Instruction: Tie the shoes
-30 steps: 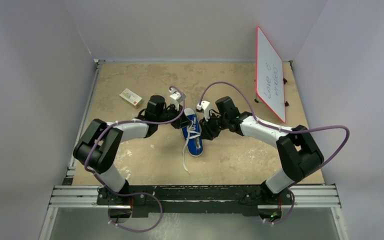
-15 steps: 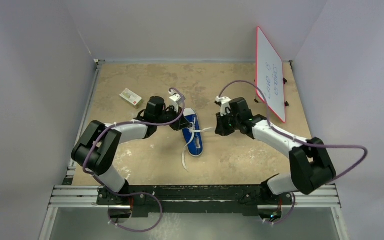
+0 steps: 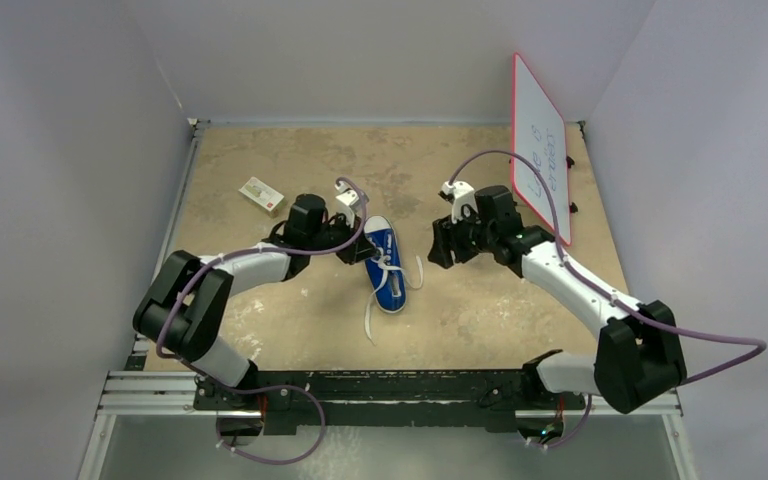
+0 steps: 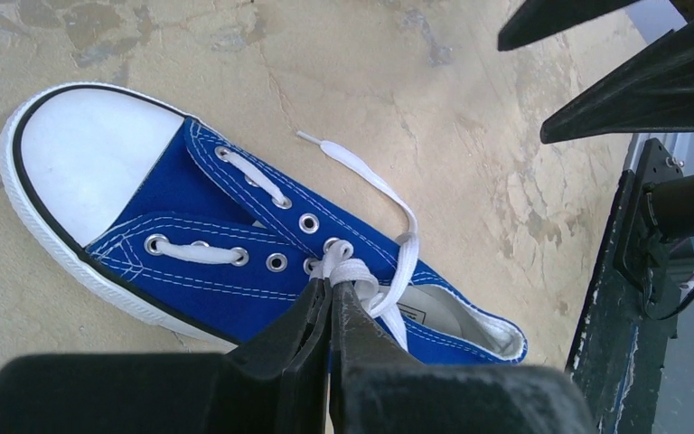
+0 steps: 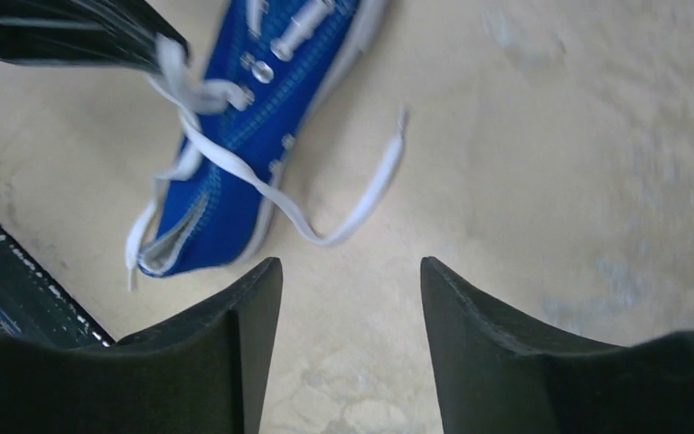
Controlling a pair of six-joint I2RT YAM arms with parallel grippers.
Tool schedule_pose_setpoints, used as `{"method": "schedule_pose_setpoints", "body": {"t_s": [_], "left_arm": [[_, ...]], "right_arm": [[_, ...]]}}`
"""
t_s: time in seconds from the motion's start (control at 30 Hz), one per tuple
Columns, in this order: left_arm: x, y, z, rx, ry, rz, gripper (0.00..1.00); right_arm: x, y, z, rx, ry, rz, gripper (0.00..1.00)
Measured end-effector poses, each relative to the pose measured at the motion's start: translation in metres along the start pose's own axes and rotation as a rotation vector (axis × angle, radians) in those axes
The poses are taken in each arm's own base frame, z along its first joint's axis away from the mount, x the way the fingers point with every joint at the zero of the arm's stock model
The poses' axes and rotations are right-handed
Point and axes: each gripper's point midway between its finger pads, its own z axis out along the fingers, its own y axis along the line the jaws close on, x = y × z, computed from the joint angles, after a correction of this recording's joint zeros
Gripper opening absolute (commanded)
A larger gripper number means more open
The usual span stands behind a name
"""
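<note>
The blue sneaker [image 3: 387, 268] with a white toe cap lies mid-table, toe pointing away from the arm bases. My left gripper [image 3: 358, 250] sits at its left side, shut on the white lace where it crosses at the top eyelets [image 4: 352, 269]; the jaws [image 4: 332, 285] pinch it tight. One lace end [image 3: 418, 274] lies loose on the table right of the shoe [image 5: 235, 154], seen curled in the right wrist view [image 5: 361, 203]. The other lace [image 3: 369, 320] trails toward the near edge. My right gripper [image 3: 438, 250] hovers right of the shoe, open and empty [image 5: 351, 271].
A small white-and-red box [image 3: 262, 195] lies at the back left. A red-framed whiteboard [image 3: 540, 145] leans at the back right, close behind the right arm. Grey walls enclose three sides, and a metal rail [image 3: 390, 392] runs along the near edge.
My right gripper has pulled away to the right from the shoe, let go of the lace and opened. The freed lace end now lies on the table. The left gripper has stayed put.
</note>
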Motion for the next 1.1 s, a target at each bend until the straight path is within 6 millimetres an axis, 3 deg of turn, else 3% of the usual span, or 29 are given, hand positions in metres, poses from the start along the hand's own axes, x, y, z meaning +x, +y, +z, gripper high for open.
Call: {"method": "schedule_pose_setpoints", "body": {"t_s": [0.07,0.17,0.37,0.63,0.9,1.1], "left_arm": [[-0.001,-0.002,-0.002,0.001,-0.003,0.003,0.0],[-0.001,-0.004,-0.005,0.001,-0.006,0.006,0.0],[-0.001,-0.006,-0.009,-0.005,-0.012,0.006,0.0],[-0.001,-0.009,-0.014,-0.009,-0.022,0.009,0.0],[-0.011,-0.014,-0.019,-0.004,-0.049,0.029,0.0],[-0.004,-0.014,-0.02,-0.006,-0.04,0.014,0.0]], "right_arm": [[-0.017,0.01,0.004,-0.068,-0.065,-0.049,0.63],[-0.027,0.024,0.018,-0.182,-0.102,-0.097,0.57],[-0.007,0.041,0.053,-0.375,-0.022,-0.076,0.56],[-0.013,0.057,0.055,-0.504,-0.074,-0.09,0.54],[0.004,0.056,0.062,-0.549,-0.067,-0.021,0.51],[0.01,0.058,0.07,-0.586,-0.052,0.027,0.48]]}}
